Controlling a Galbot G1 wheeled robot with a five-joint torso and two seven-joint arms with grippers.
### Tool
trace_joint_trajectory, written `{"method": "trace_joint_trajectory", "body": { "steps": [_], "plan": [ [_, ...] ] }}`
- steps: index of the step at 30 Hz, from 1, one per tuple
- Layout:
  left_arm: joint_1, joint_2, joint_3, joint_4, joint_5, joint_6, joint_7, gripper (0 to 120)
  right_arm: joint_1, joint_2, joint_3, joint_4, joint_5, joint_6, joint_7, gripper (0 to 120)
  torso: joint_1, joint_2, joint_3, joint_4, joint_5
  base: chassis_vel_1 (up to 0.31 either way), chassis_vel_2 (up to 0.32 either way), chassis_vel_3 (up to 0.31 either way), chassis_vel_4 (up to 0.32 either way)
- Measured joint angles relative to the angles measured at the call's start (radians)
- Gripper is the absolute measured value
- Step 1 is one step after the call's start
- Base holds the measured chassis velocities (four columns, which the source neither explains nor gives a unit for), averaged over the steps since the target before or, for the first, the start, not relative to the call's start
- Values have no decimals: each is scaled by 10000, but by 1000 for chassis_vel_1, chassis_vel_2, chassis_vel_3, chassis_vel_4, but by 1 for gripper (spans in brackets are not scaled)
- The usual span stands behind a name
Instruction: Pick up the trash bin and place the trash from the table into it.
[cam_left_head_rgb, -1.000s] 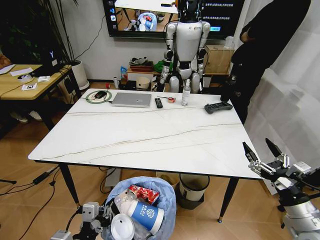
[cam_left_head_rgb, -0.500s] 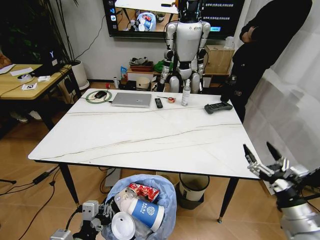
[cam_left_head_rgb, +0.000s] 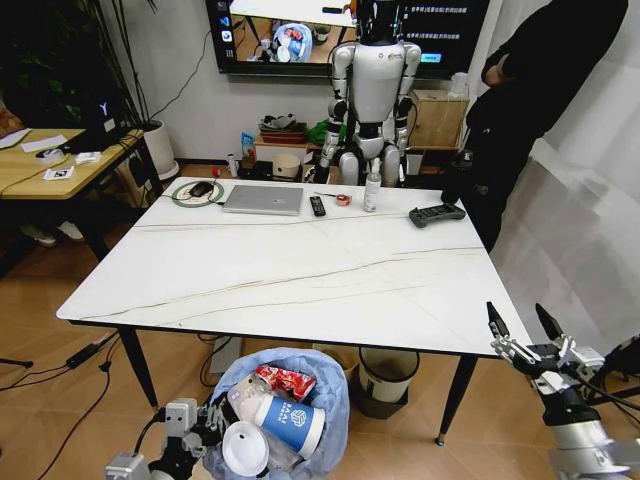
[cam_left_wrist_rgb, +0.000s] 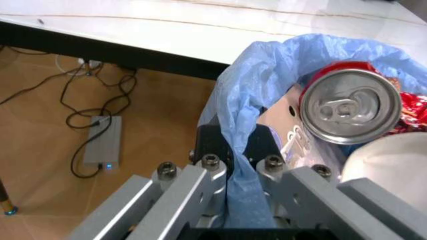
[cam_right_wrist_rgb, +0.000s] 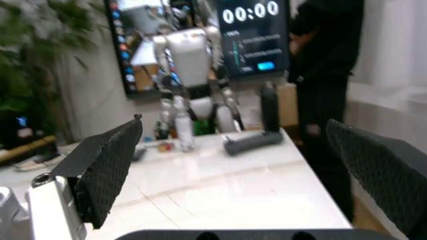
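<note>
The trash bin (cam_left_head_rgb: 285, 415), lined with a blue bag, sat low at the near edge of the desk (cam_left_head_rgb: 300, 275), packed with a paper cup (cam_left_head_rgb: 290, 425), a white lid (cam_left_head_rgb: 245, 450), a can (cam_left_wrist_rgb: 350, 107) and a red wrapper (cam_left_head_rgb: 287, 383). The left gripper (cam_left_wrist_rgb: 230, 165) had its fingers pinched shut on the bag-covered rim. Over the last second the right gripper (cam_left_head_rgb: 525, 330) had sunk lower beside the desk's right corner, fingers spread wide and holding nothing. The desk carried a laptop (cam_left_head_rgb: 263, 199), a remote (cam_left_head_rgb: 317, 206) and a bottle (cam_left_head_rgb: 372, 190) but no visible litter, so the job looked almost finished.
</note>
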Motion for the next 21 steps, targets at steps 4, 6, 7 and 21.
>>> {"method": "trace_joint_trajectory", "body": {
  "steps": [4,6,7,21],
  "plan": [
    [-89,145,12,99,-77,37,-24,0,-646,298,309,31,-2,519,97,100,0,2,0,3,17,0,0,0,0],
    [-95,144,12,108,-80,38,-30,0,-759,330,345,32,-11,639,103,100,0,2,0,4,1,0,0,0,0],
    [-88,135,17,109,-81,38,-32,0,-817,344,347,27,-37,724,112,100,0,1,0,5,16,0,0,0,0],
    [25,13,51,96,29,18,-18,0,-1063,420,202,-175,-278,1240,175,100,0,1,0,7,14,0,0,0,0]
  ]
}}
